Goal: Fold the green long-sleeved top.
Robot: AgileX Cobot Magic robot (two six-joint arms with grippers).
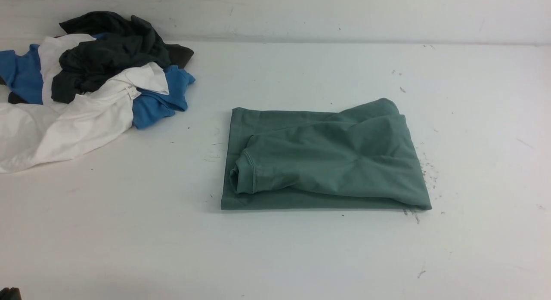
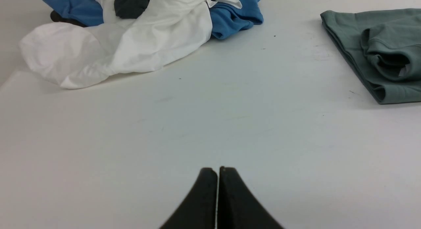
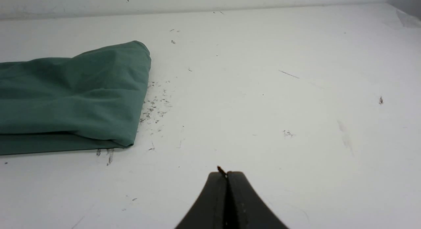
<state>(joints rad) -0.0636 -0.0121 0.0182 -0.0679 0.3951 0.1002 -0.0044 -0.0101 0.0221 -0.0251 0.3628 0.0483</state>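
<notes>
Green long-sleeved top [image 1: 327,162] lay folded into compact rectangle near centre of white tabletop [image 1: 301,257], cuffed sleeve end tucked on upper layer toward robot's left. Heap of blue, white and dark grey garments [image 1: 90,85] sat well apart at far left. Left gripper [image 2: 217,171] and right gripper [image 3: 226,173] hung over bare tabletop, jaws pressed together, holding nothing, neither touching top.

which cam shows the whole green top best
The front view: the green long-sleeved top lies whole there, folded into a rectangle on the table. The left wrist view catches only one end with the cuff; the right wrist view only the opposite end.
</notes>
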